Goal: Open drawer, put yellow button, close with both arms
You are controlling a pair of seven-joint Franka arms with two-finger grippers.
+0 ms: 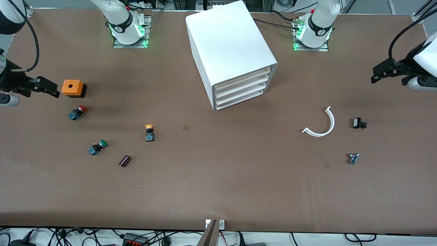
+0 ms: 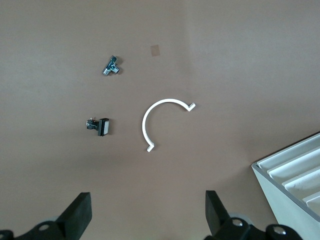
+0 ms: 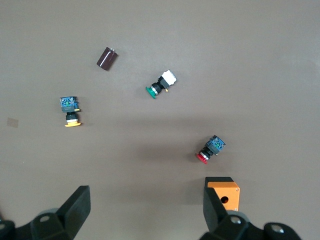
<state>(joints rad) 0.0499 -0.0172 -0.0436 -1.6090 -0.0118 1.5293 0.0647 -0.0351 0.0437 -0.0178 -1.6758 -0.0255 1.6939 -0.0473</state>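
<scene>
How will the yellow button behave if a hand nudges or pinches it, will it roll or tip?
The yellow button lies on its side, so there is little left to tip. Its round mushroom cap would probably let it pivot or roll in a short arc when nudged. The black-and-blue body looks squarish with flat faces, likely a steadier pinch than the cap. Being small, it probably slides easily on the table.

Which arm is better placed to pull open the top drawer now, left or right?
Probably the left. The left gripper hangs open at its end of the table, and its wrist view shows the fronts of the cabinet's drawers. The right gripper, also open, hangs beside the orange box, facing the buttons.
</scene>
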